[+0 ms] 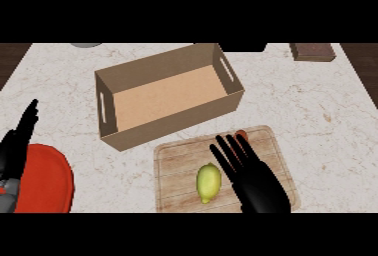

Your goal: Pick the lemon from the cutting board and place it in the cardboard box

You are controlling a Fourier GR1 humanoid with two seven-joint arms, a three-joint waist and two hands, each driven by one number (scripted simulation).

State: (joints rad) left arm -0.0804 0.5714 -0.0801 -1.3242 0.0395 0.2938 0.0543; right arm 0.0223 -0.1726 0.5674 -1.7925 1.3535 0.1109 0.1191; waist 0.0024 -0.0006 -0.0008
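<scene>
I am seeing the lemon (209, 183) lying on the cutting board (177, 165), toward that board's near-left part, long axis running roughly away from me. My right hand (255, 182) is hovering over the same board just to the right of the lemon, its fingers (230, 152) stretched straight and spread, curling round nothing. So I am reading this as the approach step: the pick is not yet made, and the lemon is lying free.

The cardboard box (170, 95) is standing on the worktop (317, 110) just beyond the board's far-left corner, open side up, with nothing showing inside. A small reddish thing (241, 134) is peeking out at the board's far edge; I cannot tell what it is.

My left hand (18, 140) is resting well to the left of the board, fingers straight and pointing up, beside a red plate (48, 180).

Next, I judge, I am needing to shift the right hand leftward over the lemon, lower it, and close round the fruit across its narrow width before lifting toward the box.
</scene>
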